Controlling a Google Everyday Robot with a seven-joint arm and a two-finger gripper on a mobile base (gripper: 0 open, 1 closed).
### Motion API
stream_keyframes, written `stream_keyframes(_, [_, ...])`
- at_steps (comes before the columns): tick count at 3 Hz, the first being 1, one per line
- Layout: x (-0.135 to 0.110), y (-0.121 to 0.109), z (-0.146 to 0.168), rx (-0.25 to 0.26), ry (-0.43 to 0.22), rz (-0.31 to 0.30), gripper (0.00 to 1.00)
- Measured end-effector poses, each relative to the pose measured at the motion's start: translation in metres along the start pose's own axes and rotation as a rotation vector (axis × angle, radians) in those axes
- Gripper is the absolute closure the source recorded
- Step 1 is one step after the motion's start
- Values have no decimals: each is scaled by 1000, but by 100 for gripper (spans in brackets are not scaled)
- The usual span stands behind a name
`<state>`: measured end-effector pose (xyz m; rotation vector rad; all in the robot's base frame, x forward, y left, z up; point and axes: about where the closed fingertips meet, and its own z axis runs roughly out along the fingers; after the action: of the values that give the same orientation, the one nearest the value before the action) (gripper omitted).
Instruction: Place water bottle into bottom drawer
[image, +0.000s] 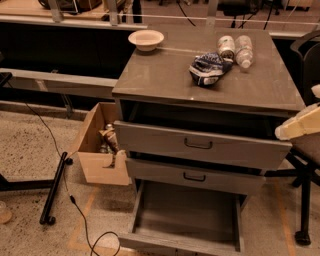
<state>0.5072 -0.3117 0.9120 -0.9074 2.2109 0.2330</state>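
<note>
The water bottle (244, 50) lies on its side at the back right of the grey cabinet top (165, 75), next to a metal can (226, 46). A blue-and-white snack bag (210, 67) lies just in front of them. The bottom drawer (186, 214) is pulled far out at floor level and its grey floor is bare. My gripper (299, 124) shows only as a cream piece at the right edge, beside the top drawer's right corner, well in front of and below the bottle. It holds nothing that I can see.
A white bowl (145, 39) sits at the back left of the cabinet top. The top drawer (200, 145) and middle drawer (194, 176) stand partly open. An open cardboard box (97, 152) sits left of the cabinet. A chair base (304, 200) is at the right, and a cable (75, 207) lies on the floor.
</note>
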Motion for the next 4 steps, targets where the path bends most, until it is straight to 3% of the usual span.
stream_keyframes(1, [4, -46, 5, 100, -149, 151, 0])
stream_keyframes(2, [2, -90, -3, 255, -213, 267, 0])
stream_keyframes(3, [-6, -112, -12, 332, -270, 331, 0])
stream_keyframes(4, [-10, -112, -2, 362, -279, 351, 0])
